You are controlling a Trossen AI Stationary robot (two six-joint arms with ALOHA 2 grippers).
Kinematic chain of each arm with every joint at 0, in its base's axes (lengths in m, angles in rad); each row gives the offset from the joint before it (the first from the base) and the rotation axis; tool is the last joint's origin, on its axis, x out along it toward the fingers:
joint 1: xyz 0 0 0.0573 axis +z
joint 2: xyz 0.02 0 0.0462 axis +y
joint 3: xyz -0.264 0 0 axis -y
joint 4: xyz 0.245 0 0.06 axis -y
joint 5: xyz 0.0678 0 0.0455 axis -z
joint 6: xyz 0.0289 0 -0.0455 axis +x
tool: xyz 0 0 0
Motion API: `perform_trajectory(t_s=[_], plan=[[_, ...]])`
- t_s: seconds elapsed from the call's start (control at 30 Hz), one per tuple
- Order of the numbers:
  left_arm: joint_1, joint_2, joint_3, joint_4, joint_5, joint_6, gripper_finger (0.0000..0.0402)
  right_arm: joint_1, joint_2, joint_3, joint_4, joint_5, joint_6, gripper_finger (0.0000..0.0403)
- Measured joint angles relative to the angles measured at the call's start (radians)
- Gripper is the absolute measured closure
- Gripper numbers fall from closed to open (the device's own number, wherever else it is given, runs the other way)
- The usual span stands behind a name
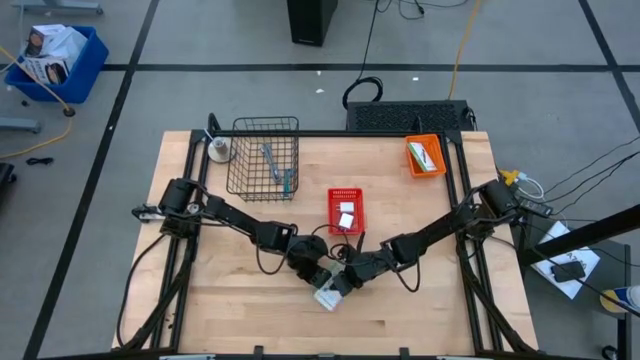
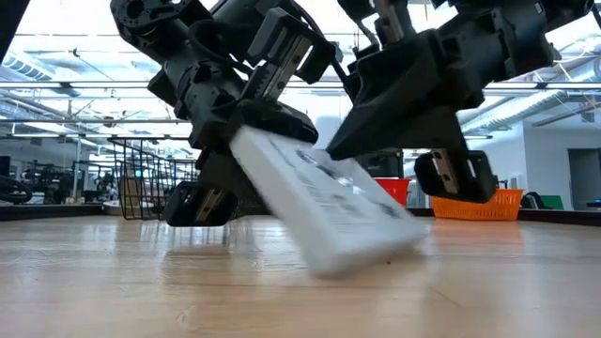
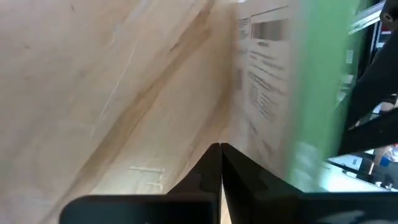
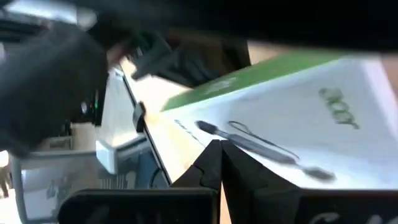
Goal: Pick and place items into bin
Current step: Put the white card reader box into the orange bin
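Observation:
A flat white packet [image 1: 328, 294] with a green side stands tilted near the table's near middle, its lower edge [image 2: 331, 267] on the wood. Both arms meet over it. My left gripper [image 1: 316, 266] is shut, just to the left of the packet. My right gripper [image 1: 346, 276] is shut, just to its right. A teal stick [image 1: 287, 181] and a grey tool [image 1: 269, 158] lie in a wire basket [image 1: 240, 190]. Small white blocks [image 1: 346, 216] sit in a red bin [image 1: 346, 195]. A second packet [image 1: 424, 154] lies in an orange bin [image 1: 412, 168]. My left gripper [image 3: 221, 147] is shut beside the packet's printed face [image 3: 264, 93], which stands along the outer side of one finger [image 3: 242, 168]. I cannot tell whether they touch. My right gripper [image 4: 221, 143] points its shut fingertips at the packet's white face [image 4: 298, 118], just below the printed stylus picture. The tips hide the place of contact. The packet stays tilted with its lower edge on the table.
The wire basket stands at the far left of the table, with a small white round object [image 1: 218, 150] beside it. The red bin sits just beyond the grippers, the orange bin at the far right. Bare wood [image 1: 230, 300] lies left and right of the arms.

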Motion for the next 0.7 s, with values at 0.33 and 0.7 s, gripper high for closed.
perform_trajectory(t_s=[0.33,0.7], plan=[[0.003,0.0,0.0,0.093,0.008,-0.019,0.0396,0.036,0.0,0.001,-0.054,-0.029,-0.03,0.0403],[0.001,-0.001,0.0,0.1,-0.03,-0.025,0.0397,0.157,-0.1,0.0,-0.358,0.079,0.09,0.0403]])
